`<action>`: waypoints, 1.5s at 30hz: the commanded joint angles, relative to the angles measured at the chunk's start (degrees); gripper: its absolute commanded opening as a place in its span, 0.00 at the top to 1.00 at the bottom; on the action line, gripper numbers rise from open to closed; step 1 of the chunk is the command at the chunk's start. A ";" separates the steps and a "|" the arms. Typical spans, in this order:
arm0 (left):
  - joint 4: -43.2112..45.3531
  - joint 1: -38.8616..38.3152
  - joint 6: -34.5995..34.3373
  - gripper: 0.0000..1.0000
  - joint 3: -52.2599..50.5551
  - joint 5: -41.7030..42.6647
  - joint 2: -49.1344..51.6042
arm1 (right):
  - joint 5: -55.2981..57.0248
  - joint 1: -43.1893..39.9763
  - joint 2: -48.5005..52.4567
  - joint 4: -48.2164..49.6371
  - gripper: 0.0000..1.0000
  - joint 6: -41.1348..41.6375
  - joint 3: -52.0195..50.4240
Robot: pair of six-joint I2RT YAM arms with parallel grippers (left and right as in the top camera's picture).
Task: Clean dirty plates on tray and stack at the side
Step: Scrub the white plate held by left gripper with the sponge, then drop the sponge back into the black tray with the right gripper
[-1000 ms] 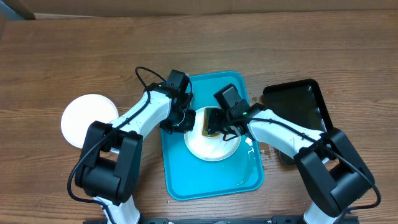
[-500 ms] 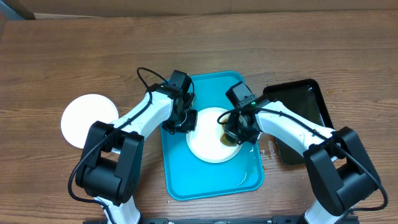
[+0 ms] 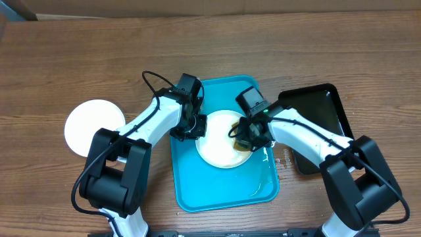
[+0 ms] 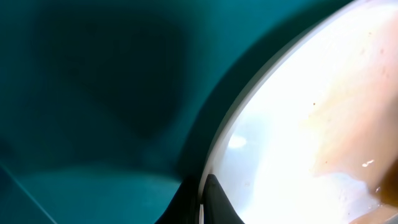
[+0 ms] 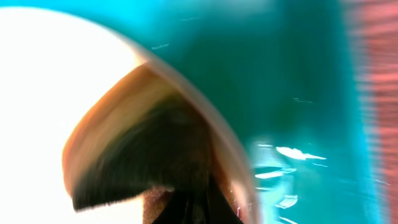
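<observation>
A white plate (image 3: 217, 148) lies in the blue tray (image 3: 227, 191). My left gripper (image 3: 191, 126) is shut on the plate's left rim. In the left wrist view the fingers (image 4: 202, 200) pinch the rim of the plate (image 4: 298, 124) over the tray floor (image 4: 93, 93). My right gripper (image 3: 248, 137) is shut on a dark brown sponge (image 3: 241, 139) and presses it on the plate's right side. The right wrist view is blurred. It shows the sponge (image 5: 143, 155) on the plate (image 5: 50, 87) beside the wet tray (image 5: 298, 81). A second white plate (image 3: 92, 125) lies on the table at the left. A third plate is not visible.
A glossy black tray (image 3: 316, 115) sits just right of the blue tray, under my right arm. Water drops lie on the blue tray's right side (image 3: 266, 158) and on the table (image 3: 284, 158). The wooden table (image 3: 79, 59) runs all round.
My right gripper swept the sponge from the plate's middle to its right edge, then came back a little. The left gripper kept its hold on the rim.
</observation>
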 commanded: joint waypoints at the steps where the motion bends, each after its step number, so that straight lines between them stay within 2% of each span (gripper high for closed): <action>1: 0.07 0.31 -1.62 0.96 -0.83 -3.78 0.33 | -4.35 5.81 0.50 1.97 0.96 -3.39 -1.18; 7: 0.00 0.31 -1.60 0.96 -0.83 -3.78 0.33 | 5.29 8.94 1.01 0.98 0.96 6.16 -2.75; 17: -0.74 0.31 -1.16 0.96 -0.83 -5.95 0.33 | 13.57 -2.84 1.01 -4.70 0.96 8.33 -3.28; 21: -1.40 0.31 -1.11 0.96 -0.83 -6.78 0.33 | 13.62 -6.99 0.31 -8.48 0.96 5.97 -0.92; 27: -1.53 0.31 -1.11 0.96 -0.83 -6.95 0.33 | 13.55 -7.52 -5.77 -14.19 0.96 -1.57 5.57; 32: -1.40 0.31 -0.26 0.96 -0.83 -6.93 0.33 | 13.46 -9.49 -12.92 -18.80 0.96 -1.86 9.09; 39: -1.38 0.31 4.52 0.96 -0.52 -6.32 0.31 | 13.18 -15.61 -15.78 -23.08 0.96 -3.89 8.68; 45: -4.11 0.28 6.23 0.96 2.86 -6.34 0.20 | 13.16 -21.90 -15.06 -17.09 0.96 -6.25 0.48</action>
